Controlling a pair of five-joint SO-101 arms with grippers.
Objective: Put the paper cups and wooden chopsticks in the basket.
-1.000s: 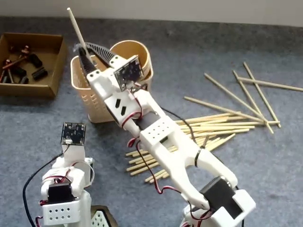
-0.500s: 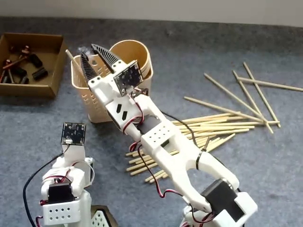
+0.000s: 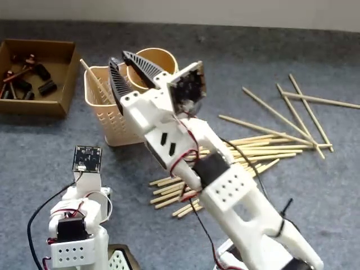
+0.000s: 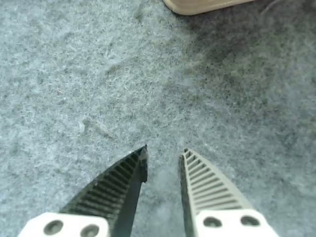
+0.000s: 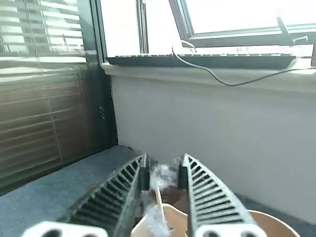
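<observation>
Your right gripper (image 3: 118, 57) hangs above the beige slotted basket (image 3: 109, 121), jaws spread and holding nothing, with the arm stretched diagonally across the grey felt table (image 3: 56, 140). One wooden chopstick (image 3: 93, 76) leans inside the basket, its tip poking over the rim on the side toward the cardboard box (image 3: 62, 73). A paper cup (image 3: 163, 56) stands upright at the basket's far end, partly behind the gripper's dark fingers (image 3: 149, 70).

From your right wrist, the released gripper (image 5: 164, 158) points about level, that chopstick (image 5: 160, 205) and the cup's rim (image 5: 269, 221) low in view, with a wisp of white fluff (image 5: 160, 175) showing between the fingers; a window sill and blinds fill the room behind.

Most of the loose chopsticks (image 3: 264, 152) lie in a heap on the felt beside and under the right arm, with several more scattered chopsticks (image 3: 304, 112) fanned out farther toward the table's edge, all well apart from the basket.

Your left arm (image 3: 76, 225) is folded at the near edge of the table. Its gripper (image 4: 165, 150) points at bare felt, jaws slightly parted with nothing between them. The cardboard box holds small dark parts.
</observation>
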